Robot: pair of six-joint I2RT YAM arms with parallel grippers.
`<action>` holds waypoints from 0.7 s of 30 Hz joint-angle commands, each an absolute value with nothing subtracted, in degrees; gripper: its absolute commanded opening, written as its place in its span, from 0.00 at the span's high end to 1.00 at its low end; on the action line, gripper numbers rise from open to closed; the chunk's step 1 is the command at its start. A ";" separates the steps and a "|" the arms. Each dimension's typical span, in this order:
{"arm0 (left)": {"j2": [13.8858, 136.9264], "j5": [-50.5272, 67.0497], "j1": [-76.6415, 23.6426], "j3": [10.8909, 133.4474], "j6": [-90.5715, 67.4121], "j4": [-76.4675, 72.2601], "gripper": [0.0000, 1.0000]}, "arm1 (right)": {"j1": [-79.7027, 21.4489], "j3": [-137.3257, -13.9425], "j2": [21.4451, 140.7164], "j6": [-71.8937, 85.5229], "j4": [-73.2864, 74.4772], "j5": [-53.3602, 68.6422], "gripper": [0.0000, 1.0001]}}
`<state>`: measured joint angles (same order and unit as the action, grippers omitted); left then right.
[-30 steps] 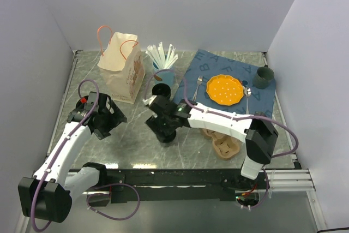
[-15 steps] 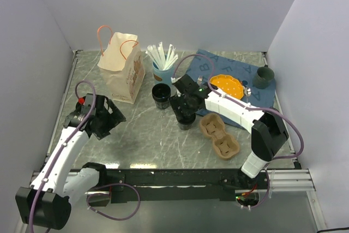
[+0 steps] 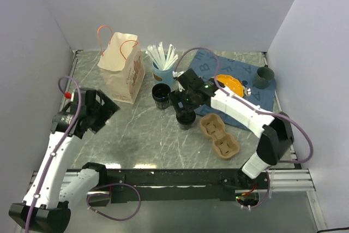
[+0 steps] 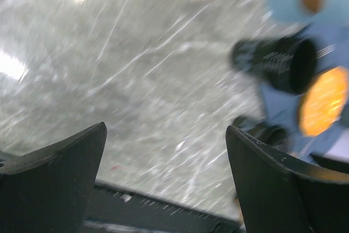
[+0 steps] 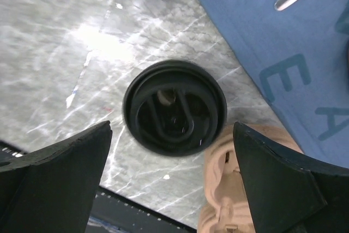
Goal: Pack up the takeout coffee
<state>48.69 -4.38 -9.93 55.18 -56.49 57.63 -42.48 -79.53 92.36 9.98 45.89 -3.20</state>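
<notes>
The takeout coffee [image 3: 185, 120], a small black cup with a black lid [image 5: 174, 108], stands upright on the marble table just left of the brown cup carrier [image 3: 219, 135]. My right gripper [image 3: 183, 103] hangs open directly above it. In the right wrist view its fingers [image 5: 60, 181] stand wide on either side of the lid, apart from it, and the right gripper [image 5: 172, 128] holds nothing. My left gripper [image 3: 101, 110] is open and empty over the left of the table. In the blurred left wrist view the left gripper [image 4: 164, 130] faces bare marble.
A lidless black cup [image 3: 161, 95] stands near a light-blue cup of straws [image 3: 163, 73] and a paper bag [image 3: 121, 70]. A blue placemat [image 3: 256, 99] carries an orange plate [image 3: 229, 84] and cutlery. A grey-green mug [image 3: 263, 77] sits far right. The carrier [image 5: 240, 189] lies beside the lid.
My right gripper carried the lidded cup rightward to beside the carrier, then opened and lifted off it. My left arm rose.
</notes>
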 commanded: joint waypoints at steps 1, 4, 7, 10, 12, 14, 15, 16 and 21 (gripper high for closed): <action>52.11 -10.36 -9.67 66.93 -60.28 55.72 0.03 | -42.28 -84.81 84.56 10.02 49.03 -2.11 0.00; 56.94 -13.53 -9.67 73.97 -63.62 54.06 0.02 | -42.28 -87.45 81.57 10.11 52.29 -1.23 0.00; 63.34 -14.68 -9.67 80.04 -66.44 49.41 0.05 | -42.36 -87.98 77.88 10.28 54.05 -0.26 0.00; 69.67 -15.64 -9.67 87.15 -70.13 49.04 0.11 | -42.36 -87.28 74.10 10.55 55.10 2.54 0.01; 72.32 -15.03 -9.67 89.90 -71.89 48.78 0.14 | -42.36 -86.05 71.20 10.72 55.46 2.99 0.01; 75.49 -15.03 -9.67 92.36 -73.20 48.95 0.21 | -42.36 -84.47 68.57 10.72 55.63 3.34 0.01; 76.46 -15.46 -9.67 92.81 -74.43 49.48 0.22 | -42.36 -83.94 67.86 10.72 55.63 3.51 0.01; 77.68 -16.34 -9.67 93.07 -75.05 49.66 0.23 | -42.36 -83.50 66.46 10.81 55.63 3.52 0.01; 80.24 -18.72 -9.67 92.11 -77.43 50.87 0.30 | -42.36 -80.60 62.94 10.99 55.81 3.60 0.01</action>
<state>79.31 -15.14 -9.89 90.91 -73.63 50.13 -42.48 -82.37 65.60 10.68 54.87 3.16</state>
